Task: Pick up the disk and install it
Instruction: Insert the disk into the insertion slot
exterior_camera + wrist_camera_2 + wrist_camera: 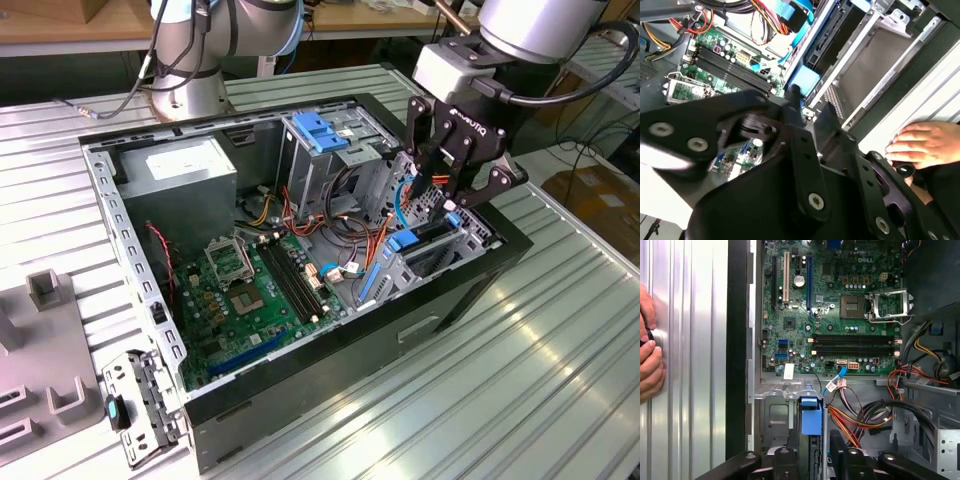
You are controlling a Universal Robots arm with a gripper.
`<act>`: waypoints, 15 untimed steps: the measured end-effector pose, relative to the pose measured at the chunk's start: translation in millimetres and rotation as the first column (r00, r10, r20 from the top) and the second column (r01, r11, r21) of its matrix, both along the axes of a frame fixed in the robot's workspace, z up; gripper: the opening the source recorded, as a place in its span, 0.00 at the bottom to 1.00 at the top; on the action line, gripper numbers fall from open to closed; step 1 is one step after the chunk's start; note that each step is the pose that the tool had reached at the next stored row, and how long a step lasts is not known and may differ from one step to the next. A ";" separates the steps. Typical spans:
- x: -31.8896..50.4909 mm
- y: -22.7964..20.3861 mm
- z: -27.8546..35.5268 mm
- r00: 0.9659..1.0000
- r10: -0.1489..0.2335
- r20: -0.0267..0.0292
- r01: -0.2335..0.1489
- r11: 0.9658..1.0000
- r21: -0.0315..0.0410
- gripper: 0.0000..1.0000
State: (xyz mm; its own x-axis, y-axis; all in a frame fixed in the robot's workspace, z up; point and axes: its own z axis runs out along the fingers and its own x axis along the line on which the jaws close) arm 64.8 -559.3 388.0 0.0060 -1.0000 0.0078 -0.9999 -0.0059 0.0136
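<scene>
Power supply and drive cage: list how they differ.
The power supply is a closed grey box with a white sticker on top; the drive cage is an open metal frame topped by a blue latch. The power supply lies low at the exterior view's left; the drive cage stands taller to its right. Both sit inside the case.

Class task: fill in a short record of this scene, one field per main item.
Case: open, lying on the ribbed metal table
Claw: over the drive bay at the exterior view's right end
Motherboard: flat on the case floor
Power supply: grey box, corner at the exterior view's left
Hand: on the table beside the case
</scene>
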 end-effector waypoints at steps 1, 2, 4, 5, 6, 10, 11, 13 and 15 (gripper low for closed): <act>0.3 0.0 -2.4 1.000 0.000 0.000 0.000 1.000 0.000 0.30; 1.3 0.0 -4.2 1.000 0.000 0.000 0.000 1.000 0.000 0.30; 3.4 0.0 -7.9 1.000 0.000 0.000 0.000 1.000 0.000 0.24; 4.5 0.0 -10.7 1.000 0.000 0.000 0.000 1.000 0.000 0.18; 4.8 0.0 -12.8 1.000 0.000 0.000 0.000 1.000 0.000 0.11; 4.8 0.0 -13.6 1.000 0.000 0.000 0.000 1.000 0.000 0.11; 4.8 0.0 -13.6 1.000 0.000 0.000 0.000 1.000 0.000 0.11; 4.8 0.0 -13.6 1.000 0.000 0.000 0.000 1.000 0.000 0.11; 4.8 0.0 -13.6 1.000 0.000 0.000 0.000 1.000 0.000 0.11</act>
State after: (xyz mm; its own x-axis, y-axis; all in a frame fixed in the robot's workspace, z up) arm 69.6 -559.3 374.4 0.0061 -0.9999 0.0080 -0.9999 -0.0060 0.0136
